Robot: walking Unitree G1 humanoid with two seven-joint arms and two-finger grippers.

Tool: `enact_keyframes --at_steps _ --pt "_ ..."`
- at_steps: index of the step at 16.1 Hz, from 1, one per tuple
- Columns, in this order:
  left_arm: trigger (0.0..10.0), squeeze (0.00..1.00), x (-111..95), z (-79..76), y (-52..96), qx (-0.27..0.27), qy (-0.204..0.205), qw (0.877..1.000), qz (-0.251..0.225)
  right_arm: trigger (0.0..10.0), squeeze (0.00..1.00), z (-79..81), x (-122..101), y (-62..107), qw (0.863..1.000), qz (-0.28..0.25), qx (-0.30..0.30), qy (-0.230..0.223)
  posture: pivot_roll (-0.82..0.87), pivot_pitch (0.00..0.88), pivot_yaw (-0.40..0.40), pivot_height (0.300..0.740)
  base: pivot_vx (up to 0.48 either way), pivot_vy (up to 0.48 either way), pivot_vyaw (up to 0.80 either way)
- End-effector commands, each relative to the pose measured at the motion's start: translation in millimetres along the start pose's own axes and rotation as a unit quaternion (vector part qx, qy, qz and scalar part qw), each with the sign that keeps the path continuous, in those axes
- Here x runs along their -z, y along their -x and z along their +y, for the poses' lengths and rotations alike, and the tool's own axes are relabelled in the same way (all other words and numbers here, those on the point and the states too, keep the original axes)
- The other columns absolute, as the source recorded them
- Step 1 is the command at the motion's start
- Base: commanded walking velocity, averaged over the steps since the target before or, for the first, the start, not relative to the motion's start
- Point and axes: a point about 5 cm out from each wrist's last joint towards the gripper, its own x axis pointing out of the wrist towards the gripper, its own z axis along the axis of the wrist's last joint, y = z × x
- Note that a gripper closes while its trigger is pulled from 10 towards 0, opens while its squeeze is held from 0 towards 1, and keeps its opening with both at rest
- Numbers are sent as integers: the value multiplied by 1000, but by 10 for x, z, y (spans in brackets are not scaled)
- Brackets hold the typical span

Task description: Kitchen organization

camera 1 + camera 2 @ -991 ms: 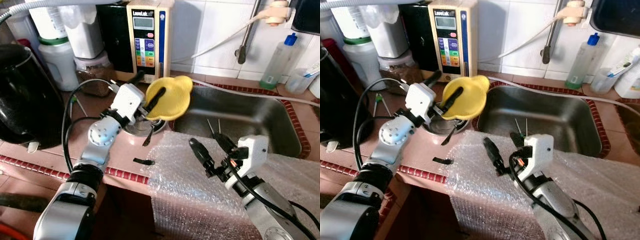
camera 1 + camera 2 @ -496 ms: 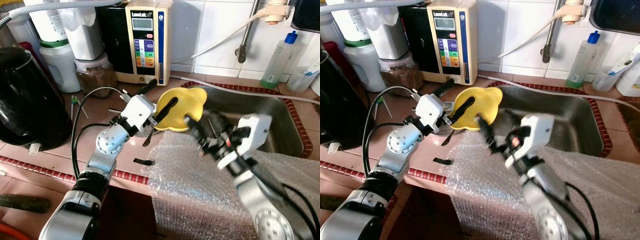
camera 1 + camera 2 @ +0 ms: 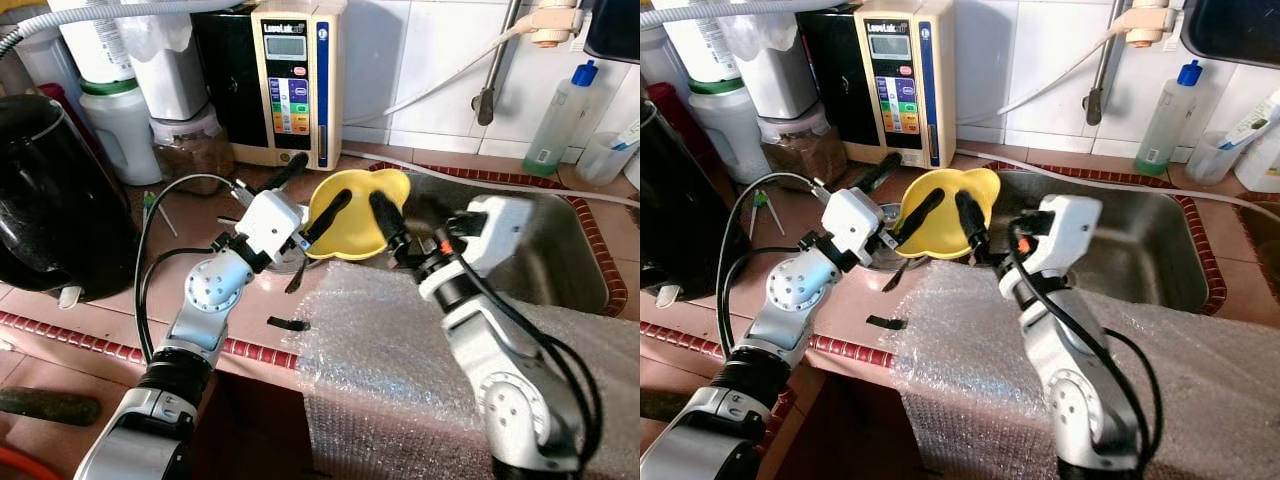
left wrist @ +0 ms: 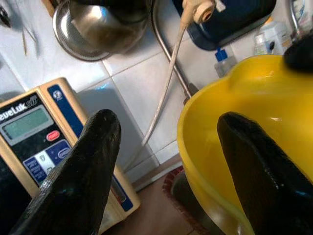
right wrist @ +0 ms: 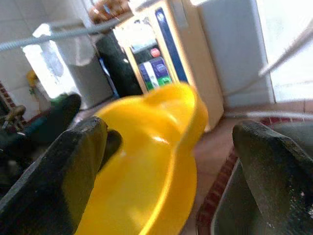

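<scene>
A yellow plastic bowl (image 3: 355, 238) stands tilted at the left rim of the sink (image 3: 560, 255), its mouth facing me. My left gripper (image 3: 322, 178) reaches it from the left with its fingers spread. One finger (image 4: 254, 176) lies inside the bowl (image 4: 254, 78) and the other (image 4: 93, 166) stands outside, clear of the rim. My right gripper (image 5: 168, 129) comes from the sink side, open. One of its fingers (image 3: 385, 215) rests in the bowl (image 5: 146, 171), the other hangs over the sink.
Bubble wrap (image 3: 400, 370) covers the counter's front edge. A metal pot (image 3: 288, 262) sits under my left wrist, with a small black scrap (image 3: 288, 323) in front. A black kettle (image 3: 50, 200), jars (image 3: 120, 120) and a water unit (image 3: 295, 80) line the back left; a bottle (image 3: 555, 120) stands far right.
My right arm has swung up from the bubble wrap to the bowl and put a finger inside it. The bowl and left gripper have shifted slightly and tilted flatter.
</scene>
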Motion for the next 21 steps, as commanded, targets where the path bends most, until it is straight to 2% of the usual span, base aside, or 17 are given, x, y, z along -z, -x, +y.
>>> enact_keyframes --at_steps 1,4,5,10,14,21 --pt "0 0 -44 6 -13 4 -2 1000 -10 10000 0 6 -17 -61 1000 -4 3 -9 30 0 82 740 0 0 0" --pt "0 0 -62 -8 -21 2 2 1000 -16 10000 0 -21 71 -251 999 7 21 -39 33 0 80 740 0 0 0" --pt "0 0 -65 -10 -21 2 4 1000 -16 0 0 -23 101 -306 998 15 27 -51 35 0 79 740 0 0 0" --pt "0 0 -64 -9 0 -2 6 1000 -15 0 0 -40 132 -420 995 31 49 -76 43 0 71 740 0 0 0" --pt "0 0 -66 -20 -12 1 8 1000 -14 0 0 102 297 -393 993 81 19 -86 37 0 74 740 0 0 0" --pt "0 0 -72 -1 -20 -2 6 1000 -13 0 0 74 388 -350 990 112 39 -80 38 0 76 740 0 0 0"
